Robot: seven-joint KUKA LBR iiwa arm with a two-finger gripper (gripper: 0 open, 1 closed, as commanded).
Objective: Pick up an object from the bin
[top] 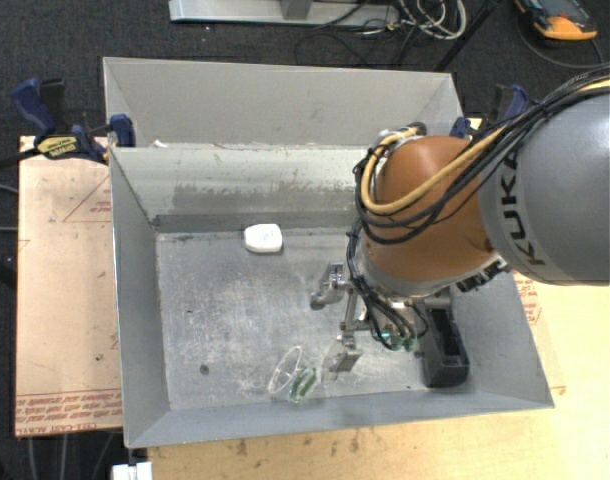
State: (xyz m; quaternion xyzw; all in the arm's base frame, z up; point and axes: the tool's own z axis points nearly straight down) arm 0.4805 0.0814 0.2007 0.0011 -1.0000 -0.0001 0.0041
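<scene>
- A dark carpeted floor point(105, 18) with loose cables surrounded the grey metal bin point(135, 298), whose sloped walls ran down to a flat, scuffed bottom.
- The grey robot arm point(570, 198) reached in from the right, its wrist under a rounded orange cover point(430, 208) looped with black and yellow cables.
- The pincer point(337, 321) hung low over the right-of-centre part of the bin bottom, its two metal fingers point(328, 288) spread apart, one toward the back wall and the other toward the front wall, with bare bin bottom showing in the gap between them.
- A clear, crumpled plastic piece with green marks point(293, 378) lay near the front wall, just beside the front finger and a little to its left; whether the finger touched it could not be told.
- A small white oval object point(263, 238) lay close to the back wall, left of the pincer and well apart from it.
- A black rectangular block point(445, 353) hung from the arm's wrist as part of the gripper assembly, to the right of the pincer.
</scene>
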